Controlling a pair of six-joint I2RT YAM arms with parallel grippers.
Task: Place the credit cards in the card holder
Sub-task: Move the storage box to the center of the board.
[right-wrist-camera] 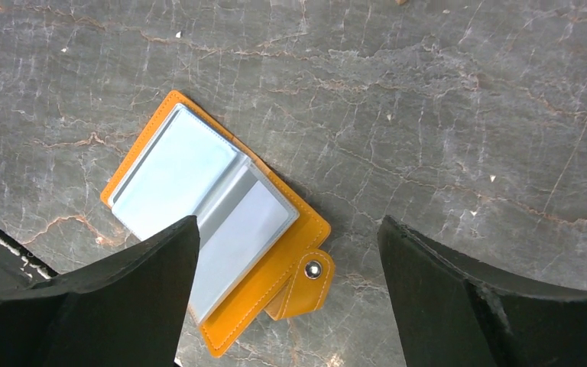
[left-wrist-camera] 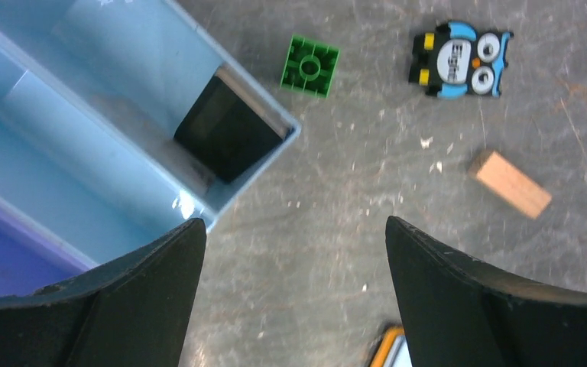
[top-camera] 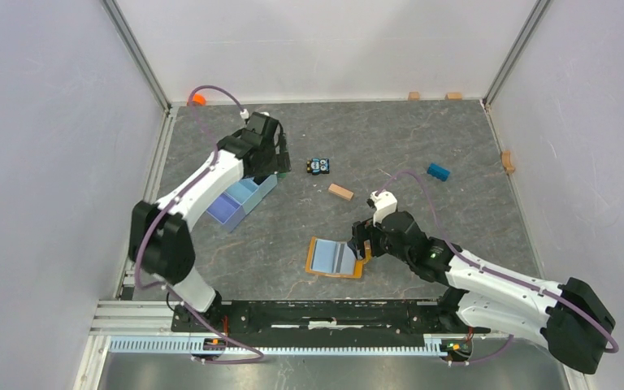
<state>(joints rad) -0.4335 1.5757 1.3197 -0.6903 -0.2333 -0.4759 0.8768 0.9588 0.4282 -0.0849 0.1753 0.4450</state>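
Grey mottled table (top-camera: 422,138), white walls. Your left gripper (left-wrist-camera: 294,229) hangs wide above the tray (left-wrist-camera: 61,153) upper left, where the black card (left-wrist-camera: 225,130) leans. Your right gripper (top-camera: 363,245) gapes empty beside the holder (top-camera: 337,258), spread open lower centre, ready for loading.

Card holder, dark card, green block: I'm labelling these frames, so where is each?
card holder (right-wrist-camera: 206,199), right wrist view, on its pale inner sleeve.
dark card (left-wrist-camera: 228,131), left wrist view, middle of its black face.
green block (left-wrist-camera: 310,67), left wrist view, on its round centre.
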